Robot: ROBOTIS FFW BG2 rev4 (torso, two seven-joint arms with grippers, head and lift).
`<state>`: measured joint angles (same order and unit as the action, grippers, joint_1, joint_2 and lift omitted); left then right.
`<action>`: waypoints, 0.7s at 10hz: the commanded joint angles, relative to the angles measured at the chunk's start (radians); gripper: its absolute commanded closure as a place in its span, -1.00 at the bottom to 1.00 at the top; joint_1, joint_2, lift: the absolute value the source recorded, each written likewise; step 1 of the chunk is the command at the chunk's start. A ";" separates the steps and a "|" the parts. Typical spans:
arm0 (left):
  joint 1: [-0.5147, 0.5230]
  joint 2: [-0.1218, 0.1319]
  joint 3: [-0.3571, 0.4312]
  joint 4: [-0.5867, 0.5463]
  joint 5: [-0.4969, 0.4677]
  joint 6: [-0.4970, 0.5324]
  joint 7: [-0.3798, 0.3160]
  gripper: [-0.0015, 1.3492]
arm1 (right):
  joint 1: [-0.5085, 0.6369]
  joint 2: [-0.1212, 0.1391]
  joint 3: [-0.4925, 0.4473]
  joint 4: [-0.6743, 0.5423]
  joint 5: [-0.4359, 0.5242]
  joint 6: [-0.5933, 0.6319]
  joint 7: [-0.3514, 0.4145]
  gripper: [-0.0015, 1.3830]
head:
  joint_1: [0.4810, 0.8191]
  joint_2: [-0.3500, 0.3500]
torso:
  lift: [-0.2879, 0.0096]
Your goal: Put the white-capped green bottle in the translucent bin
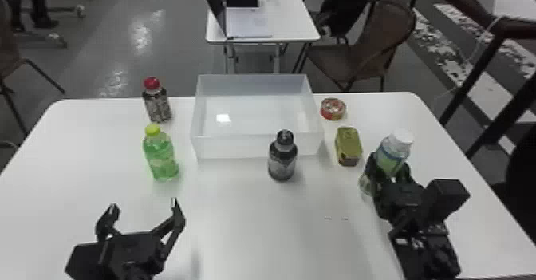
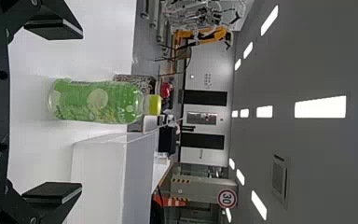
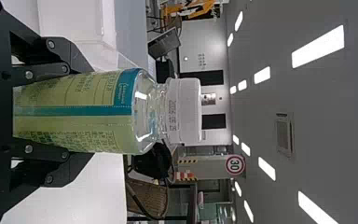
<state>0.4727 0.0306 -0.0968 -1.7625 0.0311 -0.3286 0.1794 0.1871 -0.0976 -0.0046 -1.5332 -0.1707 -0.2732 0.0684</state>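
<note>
Head view. Table (image 1: 247, 235): translucent bin (image 1: 235, 147) at twelve o'clock. Left gripper (image 1: 143, 204), eight o'clock: fingers wide apart. Right gripper (image 1: 388, 165), four o'clock: fingers clasping white-capped green bottle (image 1: 390, 157), long axis vertical, cap (image 1: 402, 136) upward; bin at bottle's ten o'clock.

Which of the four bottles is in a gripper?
The white-capped green bottle, held by the right gripper. The yellow-capped bottle, red-capped bottle and dark bottle stand ungripped.

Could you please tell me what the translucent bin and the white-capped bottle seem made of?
The translucent bin looks like smooth, frosted plastic: its cloudy walls let light through. The white-capped bottle seems clear, glossy plastic, possibly glass, with bright highlights on its shoulder.
</note>
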 commanded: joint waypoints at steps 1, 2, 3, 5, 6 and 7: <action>0.003 -0.001 0.000 0.000 0.003 0.002 0.000 -0.78 | 0.002 0.003 -0.002 -0.088 -0.038 0.060 -0.001 0.34 | 0.27 -0.13 | 0.16; 0.003 -0.001 -0.001 0.000 0.006 0.006 0.000 -0.78 | -0.032 -0.004 -0.002 -0.122 -0.070 0.100 0.004 0.34 | 0.27 -0.12 | 0.16; 0.000 0.000 -0.004 0.000 0.006 0.008 0.000 -0.78 | -0.078 -0.013 -0.002 -0.119 -0.104 0.100 0.021 0.34 | 0.27 -0.11 | 0.16; -0.002 0.002 -0.006 0.000 0.006 0.016 0.000 -0.78 | -0.192 -0.022 -0.005 -0.051 -0.168 0.117 0.100 0.34 | 0.27 -0.11 | 0.16; -0.003 0.002 -0.008 0.000 0.006 0.017 0.000 -0.78 | -0.264 -0.042 -0.002 0.024 -0.207 0.121 0.194 0.33 | 0.27 -0.09 | 0.16; -0.008 0.002 -0.011 0.003 0.006 0.023 0.000 -0.78 | -0.311 -0.050 0.005 0.061 -0.219 0.123 0.248 0.33 | 0.27 -0.07 | 0.16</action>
<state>0.4674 0.0321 -0.1052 -1.7610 0.0368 -0.3088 0.1794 -0.0914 -0.1409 -0.0034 -1.4994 -0.3792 -0.1517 0.3126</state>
